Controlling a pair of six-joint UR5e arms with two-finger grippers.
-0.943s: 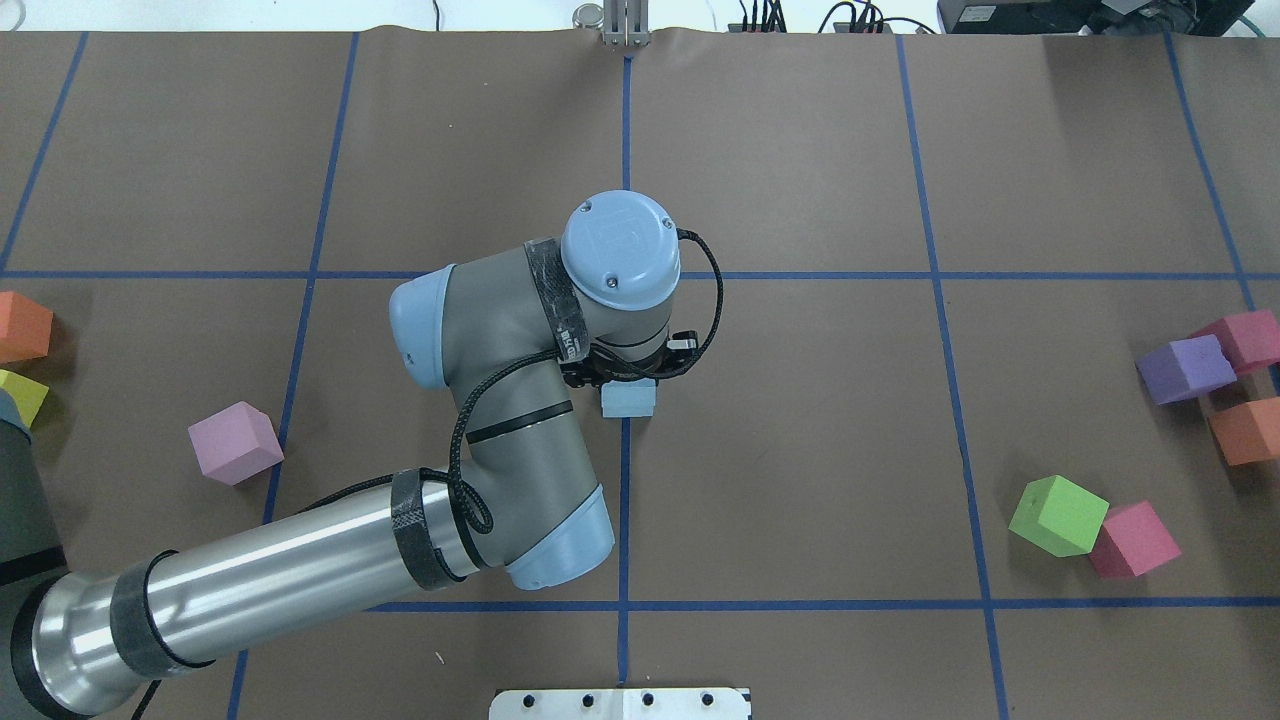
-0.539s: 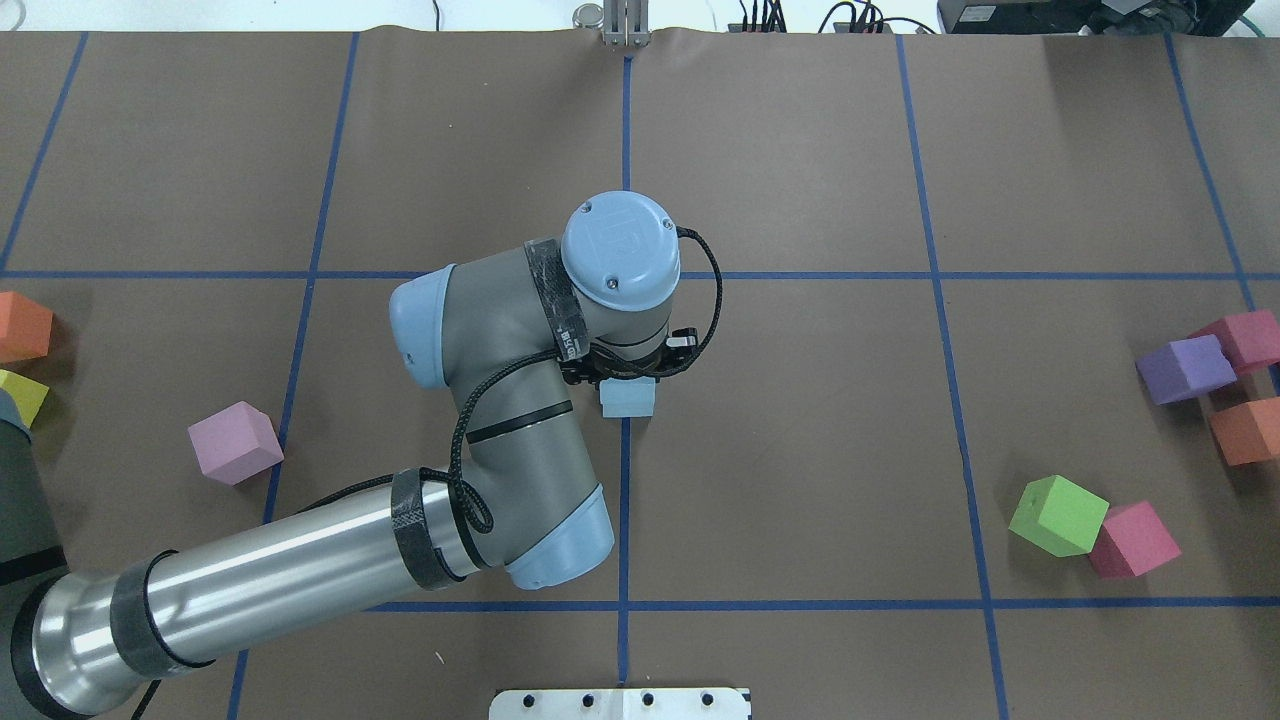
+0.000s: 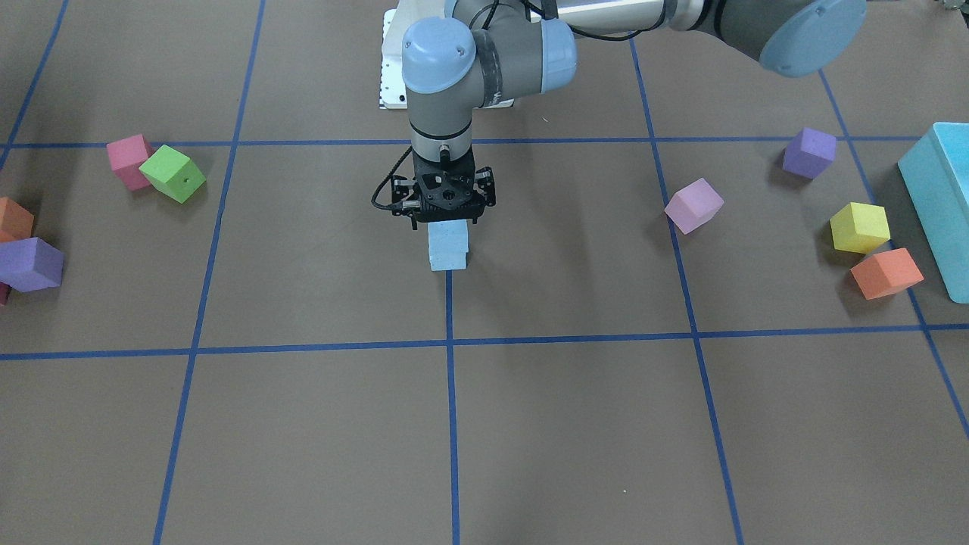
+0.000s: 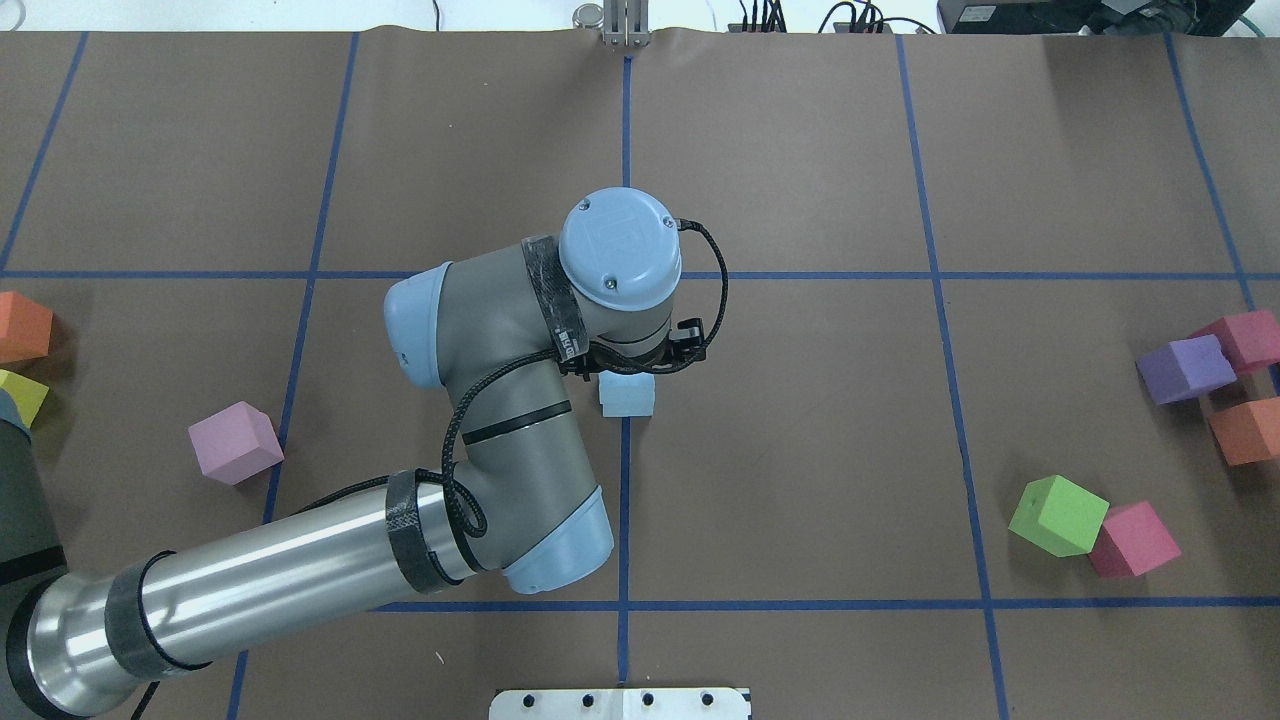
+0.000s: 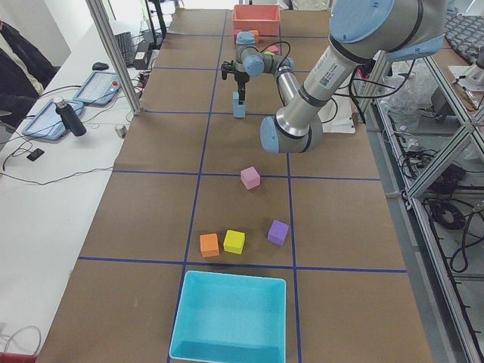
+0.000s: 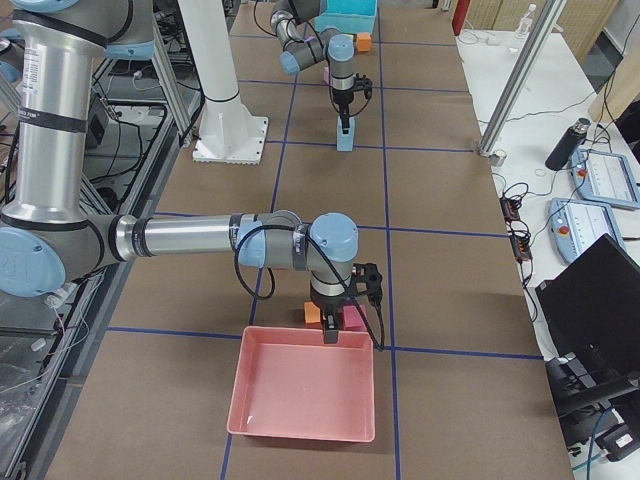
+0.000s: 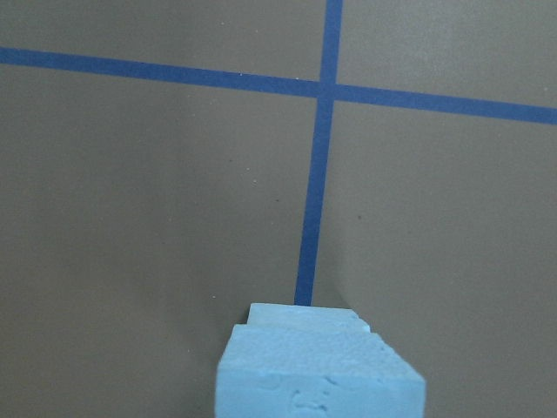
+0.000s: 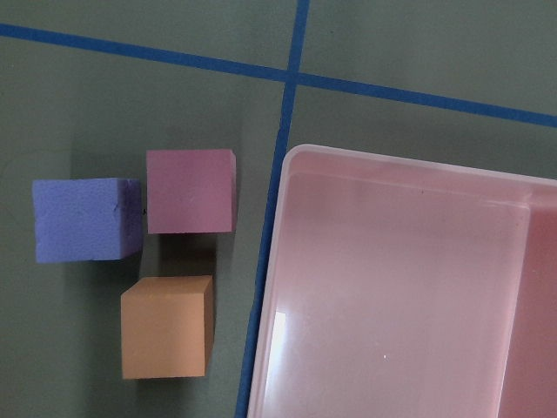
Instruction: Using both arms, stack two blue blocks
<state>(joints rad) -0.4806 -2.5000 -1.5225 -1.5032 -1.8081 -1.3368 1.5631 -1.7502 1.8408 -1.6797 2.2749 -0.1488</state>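
The two blue blocks stand as a stack on the centre tape line, the top block [image 3: 447,235] on the lower one [image 3: 447,260]. The stack also shows in the overhead view [image 4: 627,396]. The left wrist view shows the top block [image 7: 318,376] with the lower one's edge [image 7: 300,314] behind it, slightly offset. My left gripper [image 3: 444,222] hangs straight down just over the stack, open, with its fingers to either side of the top block's upper edge. My right gripper [image 6: 332,335] hovers over the rim of a pink tray far to the right. I cannot tell whether it is open or shut.
A pink tray [image 8: 392,287] lies beside purple [image 8: 85,219], magenta [image 8: 190,190] and orange [image 8: 167,326] cubes. Green [image 3: 172,173] and pink [image 3: 127,160] cubes sit on the right arm's side. Lilac [image 3: 693,205], purple, yellow and orange cubes and a teal bin [image 3: 939,197] are on the left arm's side.
My left wrist has shifted slightly and looks a little higher. The blue stack has stayed in place.
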